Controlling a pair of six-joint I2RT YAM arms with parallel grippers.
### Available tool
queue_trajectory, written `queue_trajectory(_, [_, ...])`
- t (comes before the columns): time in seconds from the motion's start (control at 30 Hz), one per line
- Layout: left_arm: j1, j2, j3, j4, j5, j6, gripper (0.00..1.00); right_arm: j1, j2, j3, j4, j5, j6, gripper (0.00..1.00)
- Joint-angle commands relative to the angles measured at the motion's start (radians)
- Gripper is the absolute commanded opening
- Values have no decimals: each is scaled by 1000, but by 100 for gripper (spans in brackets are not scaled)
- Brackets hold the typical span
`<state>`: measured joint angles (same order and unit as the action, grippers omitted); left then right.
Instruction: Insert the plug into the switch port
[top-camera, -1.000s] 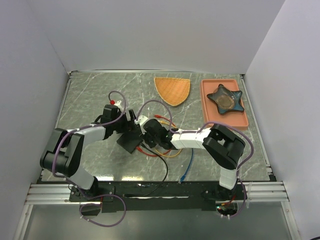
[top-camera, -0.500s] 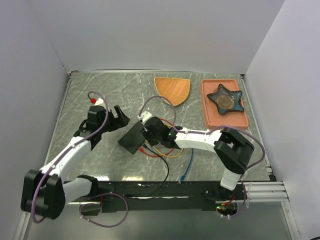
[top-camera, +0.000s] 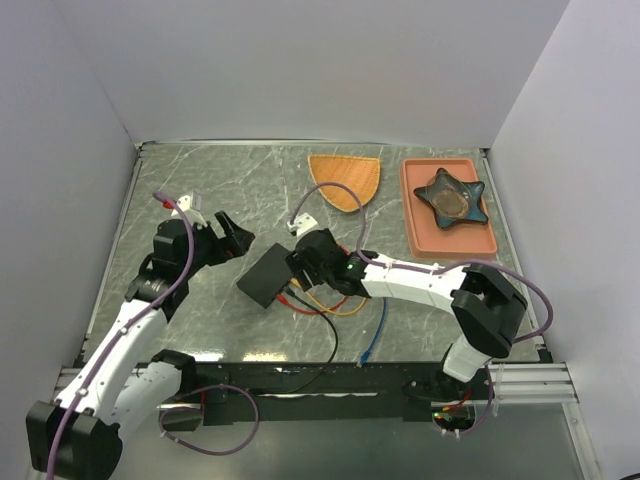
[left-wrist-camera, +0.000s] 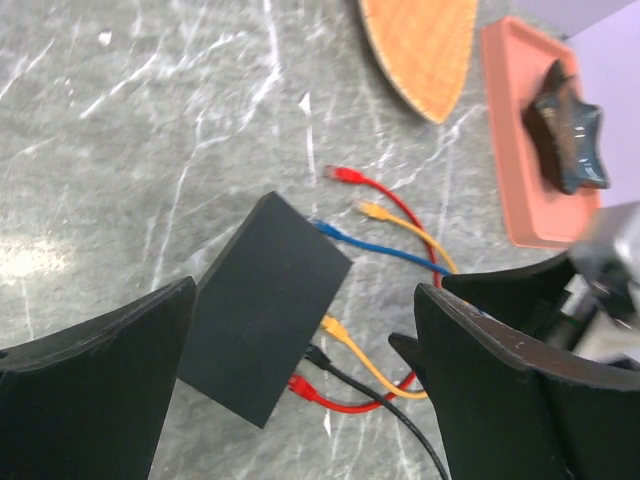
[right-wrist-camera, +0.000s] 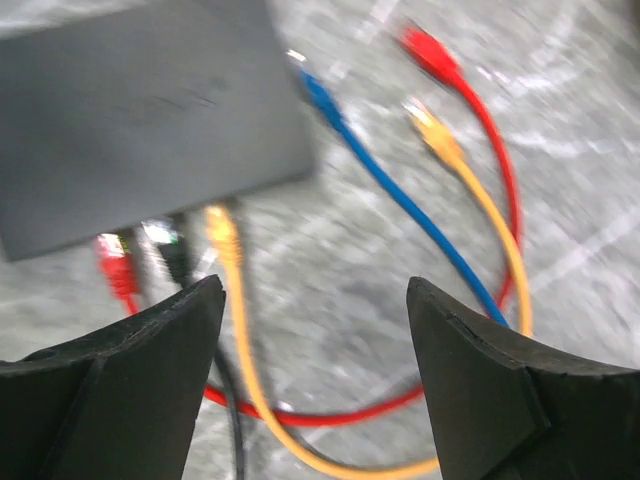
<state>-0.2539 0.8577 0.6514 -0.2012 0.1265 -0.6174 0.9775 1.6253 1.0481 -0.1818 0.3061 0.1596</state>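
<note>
Box: a flat matte-black rectangular box (top-camera: 268, 278) lies diagonally on the grey marbled table (top-camera: 180, 180), near its centre.
Switch port: the switch port (left-wrist-camera: 328, 305) is on the box's long edge, which faces 4 o'clock in the top view. Single sockets cannot be told apart.
Plugs at that edge: a yellow plug (right-wrist-camera: 222, 235), a black plug (right-wrist-camera: 175, 255) and a red plug (right-wrist-camera: 118, 270) meet the edge side by side. How deep each sits cannot be told.
Blue cable: the end of the blue cable (right-wrist-camera: 400, 200) lies against the box's short edge at 1 o'clock. Whether it is inserted cannot be told.
Loose ends: a second red plug (left-wrist-camera: 345, 175) and a second yellow plug (left-wrist-camera: 370, 209) rest on the table at the box's 2 o'clock, apart from it.
Left gripper: the left gripper (top-camera: 235, 242) hovers at the box's 10 o'clock with its fingers spread wide and nothing between them.
Right gripper: the right gripper (right-wrist-camera: 315, 300) is above the port edge with its fingers spread, pinching nothing. The yellow plug lies below the gap.
Surroundings: an orange fan-shaped mat (top-camera: 345, 180) lies at 1 o'clock. A salmon rectangular tray (top-camera: 415, 215) at 2 o'clock holds a dark star-shaped dish (top-camera: 452, 197).
</note>
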Motion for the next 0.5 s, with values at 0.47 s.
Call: queue_trajectory(0.47, [2, 1, 27, 46, 70, -16, 96, -253, -314, -293, -214, 146, 371, 68])
